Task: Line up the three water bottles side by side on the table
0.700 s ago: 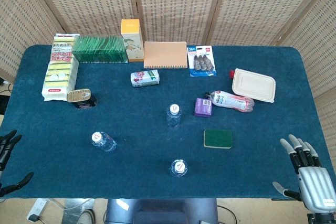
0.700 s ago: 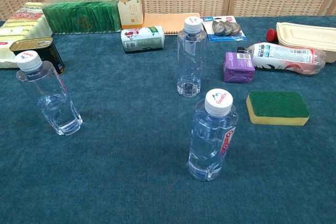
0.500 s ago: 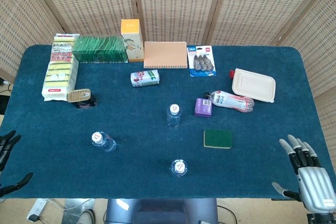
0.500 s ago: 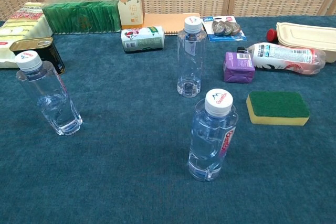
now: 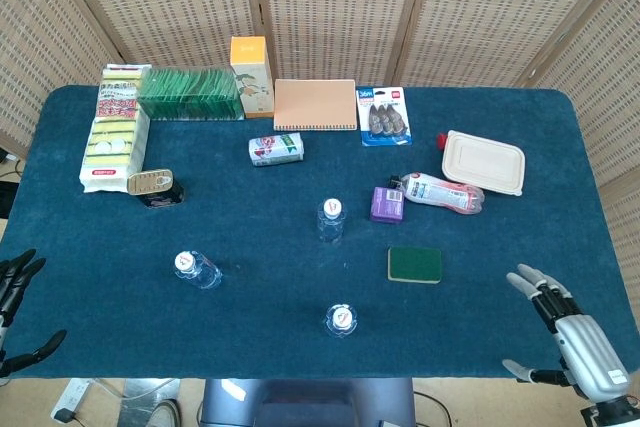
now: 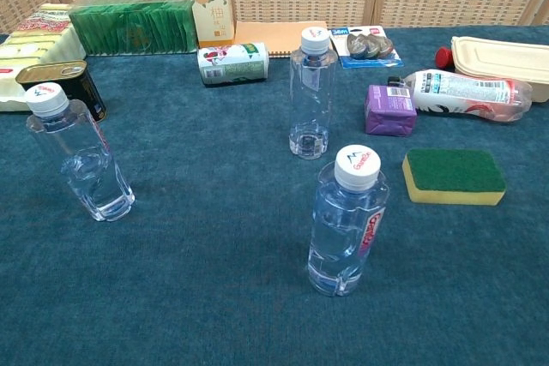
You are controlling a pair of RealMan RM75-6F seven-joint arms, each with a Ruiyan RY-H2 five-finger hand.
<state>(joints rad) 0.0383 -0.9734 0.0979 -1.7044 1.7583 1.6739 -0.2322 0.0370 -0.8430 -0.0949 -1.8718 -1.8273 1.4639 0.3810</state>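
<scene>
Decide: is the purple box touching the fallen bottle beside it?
Cannot tell. In the chest view the purple box meets the fallen bottle's neck with no visible gap, but no contact shows plainly.

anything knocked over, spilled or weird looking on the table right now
No spill shows. Two things lie on their sides: a black-capped bottle beside the purple box, and a small can in front of the notebook. The three water bottles stand upright, scattered rather than lined up.

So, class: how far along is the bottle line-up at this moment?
Nothing looks done: the left bottle, middle bottle and near bottle stand upright, scattered apart. Nothing is in hand; the left hand and right hand hover open at the table's edge. All three need lining up.
</scene>
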